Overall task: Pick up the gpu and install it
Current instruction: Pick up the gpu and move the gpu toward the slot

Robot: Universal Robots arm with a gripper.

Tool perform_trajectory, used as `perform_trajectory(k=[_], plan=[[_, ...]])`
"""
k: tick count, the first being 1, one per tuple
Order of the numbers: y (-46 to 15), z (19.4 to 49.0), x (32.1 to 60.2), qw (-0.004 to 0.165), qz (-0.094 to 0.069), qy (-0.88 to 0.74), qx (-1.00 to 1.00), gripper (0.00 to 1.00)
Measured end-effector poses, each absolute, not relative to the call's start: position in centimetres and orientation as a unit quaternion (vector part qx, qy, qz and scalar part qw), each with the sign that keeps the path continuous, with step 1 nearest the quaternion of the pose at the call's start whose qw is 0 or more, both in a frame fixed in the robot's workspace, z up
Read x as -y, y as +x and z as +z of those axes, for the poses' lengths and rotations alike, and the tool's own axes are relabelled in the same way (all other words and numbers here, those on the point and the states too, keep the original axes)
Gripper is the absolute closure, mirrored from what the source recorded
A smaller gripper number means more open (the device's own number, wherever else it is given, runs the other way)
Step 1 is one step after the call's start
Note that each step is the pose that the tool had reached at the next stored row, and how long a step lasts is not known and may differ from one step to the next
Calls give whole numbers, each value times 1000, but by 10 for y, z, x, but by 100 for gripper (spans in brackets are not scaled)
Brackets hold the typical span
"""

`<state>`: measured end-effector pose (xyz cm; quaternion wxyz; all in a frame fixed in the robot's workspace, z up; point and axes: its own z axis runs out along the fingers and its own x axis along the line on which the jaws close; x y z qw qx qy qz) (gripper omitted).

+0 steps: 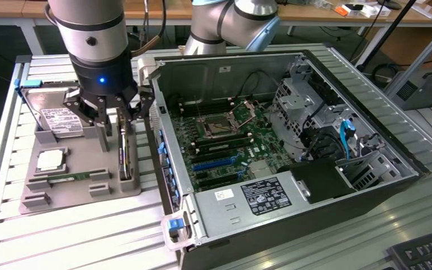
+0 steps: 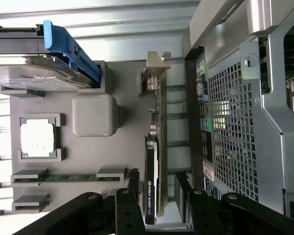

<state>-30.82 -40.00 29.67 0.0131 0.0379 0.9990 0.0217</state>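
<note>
So the hand (image 1: 115, 134) hangs partly open, holding nothing, straddling the gpu (image 2: 152, 188), which stands on edge in its gray tray (image 2: 122, 83), probably for easy grabbing.

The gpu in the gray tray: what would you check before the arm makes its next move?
1. Gripper jaws open: ok.
2. gpu standing on edge in the gray tray: ok.
3. One finger on each side of the gpu: ok.
4. gpu gripped: not ok, a gap shows on both sides.
5. Computer case side open, blue slots exposed: ok.
6. Hard drive clear of the fingers: ok.
</note>
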Motion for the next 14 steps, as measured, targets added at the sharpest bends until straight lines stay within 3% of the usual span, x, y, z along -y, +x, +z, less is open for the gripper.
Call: perform_trajectory(k=[14], plan=[[-308,291,400,13,22,38,-999,58]])
